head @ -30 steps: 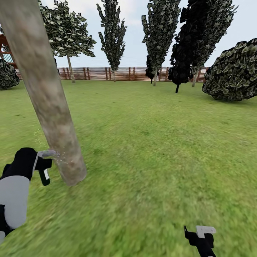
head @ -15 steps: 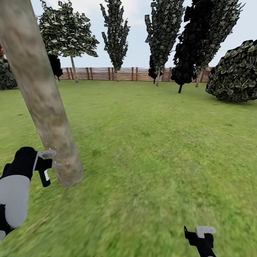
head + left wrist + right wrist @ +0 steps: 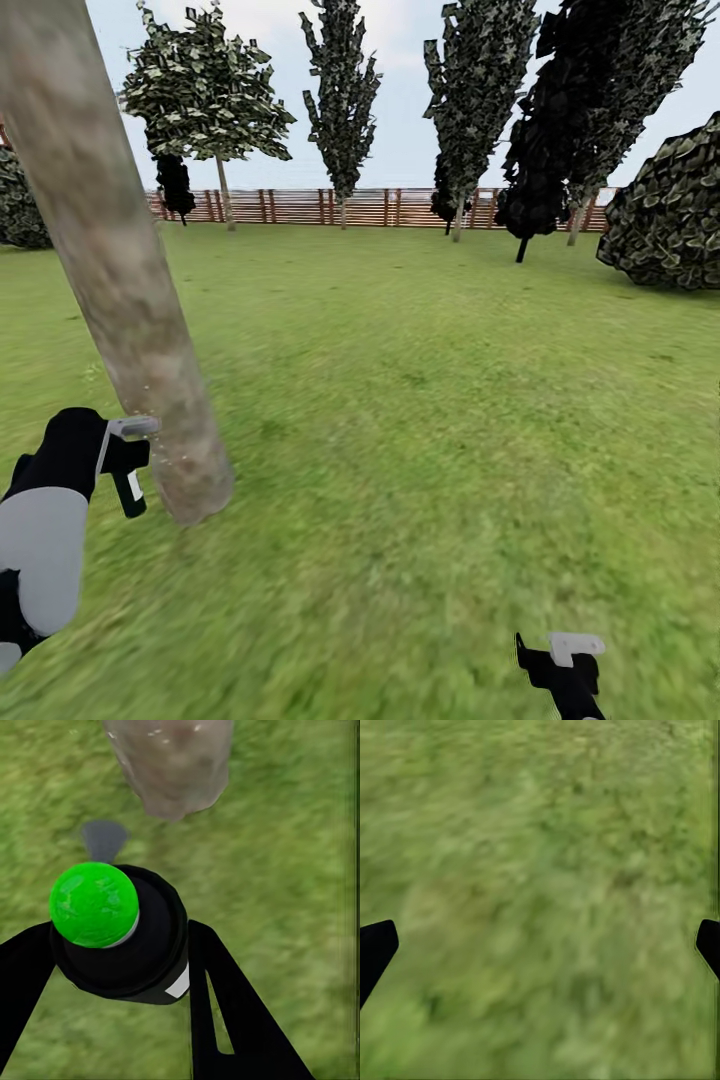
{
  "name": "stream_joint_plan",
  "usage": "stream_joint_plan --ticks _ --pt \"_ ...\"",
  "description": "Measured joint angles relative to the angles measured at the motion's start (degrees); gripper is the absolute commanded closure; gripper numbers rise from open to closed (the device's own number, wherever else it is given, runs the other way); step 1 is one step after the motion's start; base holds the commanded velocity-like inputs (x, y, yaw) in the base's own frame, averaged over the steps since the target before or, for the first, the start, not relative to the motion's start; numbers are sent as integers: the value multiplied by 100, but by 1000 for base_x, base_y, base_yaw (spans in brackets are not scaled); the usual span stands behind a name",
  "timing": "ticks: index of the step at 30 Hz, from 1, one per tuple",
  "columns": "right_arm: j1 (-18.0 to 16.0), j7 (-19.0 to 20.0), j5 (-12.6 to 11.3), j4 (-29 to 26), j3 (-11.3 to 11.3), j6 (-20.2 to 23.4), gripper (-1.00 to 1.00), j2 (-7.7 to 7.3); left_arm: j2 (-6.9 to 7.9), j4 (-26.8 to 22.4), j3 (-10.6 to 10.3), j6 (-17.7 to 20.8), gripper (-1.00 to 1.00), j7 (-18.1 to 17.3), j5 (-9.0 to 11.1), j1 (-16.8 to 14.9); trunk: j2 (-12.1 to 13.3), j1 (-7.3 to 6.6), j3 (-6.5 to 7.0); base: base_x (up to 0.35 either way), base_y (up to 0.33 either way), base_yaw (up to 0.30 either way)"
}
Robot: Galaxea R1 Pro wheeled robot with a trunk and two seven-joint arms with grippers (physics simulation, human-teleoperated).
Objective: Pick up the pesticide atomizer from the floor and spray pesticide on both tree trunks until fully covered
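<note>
A thick pale grey-brown tree trunk (image 3: pixel 120 270) leans up through the left of the head view, and its base also shows in the left wrist view (image 3: pixel 172 765). My left gripper (image 3: pixel 125 462) is shut on the pesticide atomizer (image 3: pixel 128 430), whose grey spray head points at the trunk's lower part from close by. Between the two black fingers the bottle (image 3: pixel 112 922) shows end-on, dark with a bright green round end. A few whitish pesticide specks (image 3: pixel 165 455) hang against the bark. My right gripper (image 3: pixel 560 655) hangs open over bare grass, low on the right.
Lawn stretches ahead to a reddish-brown slat fence (image 3: pixel 400 207). A broad-crowned tree (image 3: pixel 205 90) stands far back on the left. Dark columnar trees (image 3: pixel 345 90) line the fence. A big leafy bush (image 3: pixel 670 210) sits at the right.
The whole head view has shifted, with the far trees and fence sliding right, so the camera has turned. The left gripper keeps the atomizer at the trunk. The right gripper is unchanged.
</note>
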Motion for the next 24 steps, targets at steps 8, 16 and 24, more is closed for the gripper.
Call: stream_joint_plan --ticks 8,16,24 --pt "0 0 0 0 3 -5 -100 0 0 0 0 0 100 0 1 -1 0 0 0 96 -263 0" --pt "0 0 0 0 7 -5 -100 0 2 5 0 0 100 0 0 0 0 0 0 91 -265 0" --pt "-1 0 0 1 9 -5 -100 1 42 7 0 0 100 -1 -17 8 0 0 0 89 -265 136"
